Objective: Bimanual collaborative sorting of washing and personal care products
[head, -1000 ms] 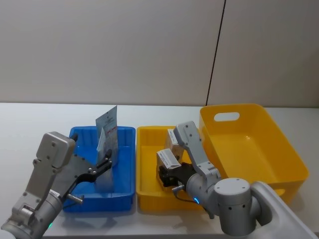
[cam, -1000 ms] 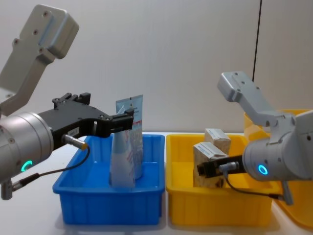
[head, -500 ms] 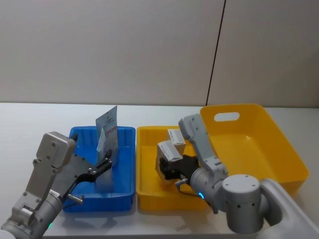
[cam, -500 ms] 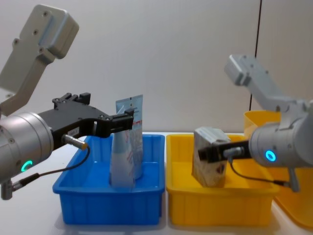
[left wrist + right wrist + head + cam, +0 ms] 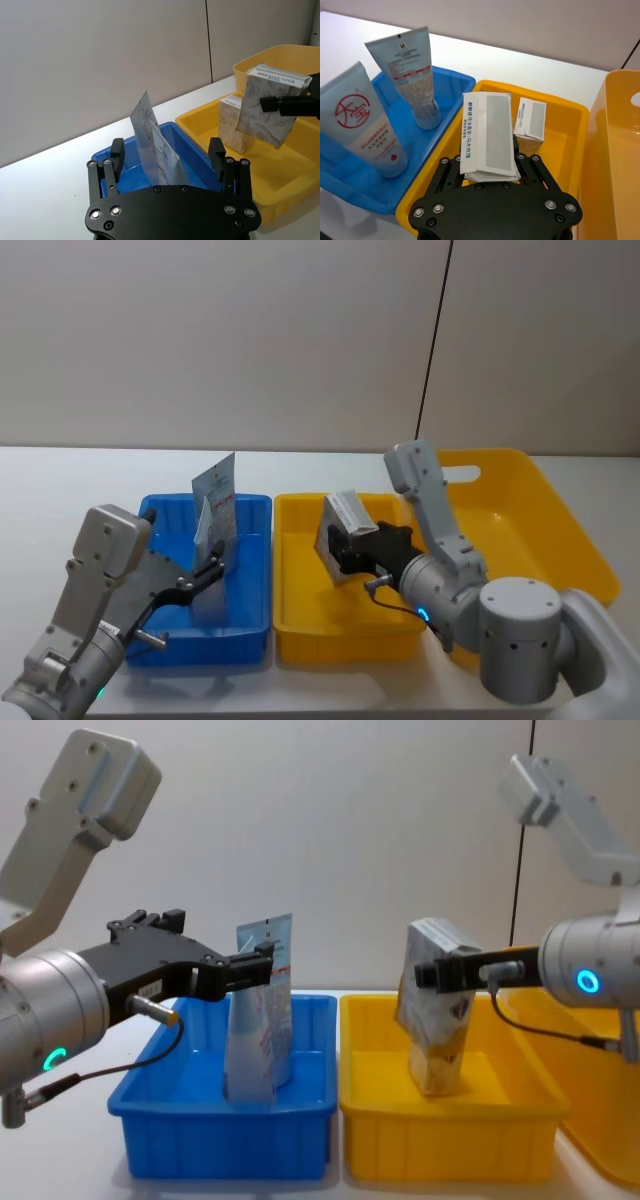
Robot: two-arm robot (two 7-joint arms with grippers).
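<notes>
My right gripper (image 5: 352,552) is shut on a cream carton (image 5: 341,526) and holds it tilted in the air above the small yellow tray (image 5: 300,638); the wrist view shows the carton (image 5: 487,131) clamped between the jaws. A second carton (image 5: 530,118) stands in that tray, below the held one (image 5: 437,1065). Two pale-blue and white tubes (image 5: 215,510) stand upright in the blue tray (image 5: 200,648). My left gripper (image 5: 255,965) hovers open by the tubes (image 5: 157,142), its fingers (image 5: 117,150) wide apart on either side.
A large yellow basket (image 5: 560,530) with a handle cut-out sits to the right of the small yellow tray, and its floor is bare. The two trays stand side by side near the white table's front edge. A plain wall closes off the back.
My right gripper has lifted the carton up out of the small yellow tray and carried it to the right. The left arm and the tubes have not moved.
</notes>
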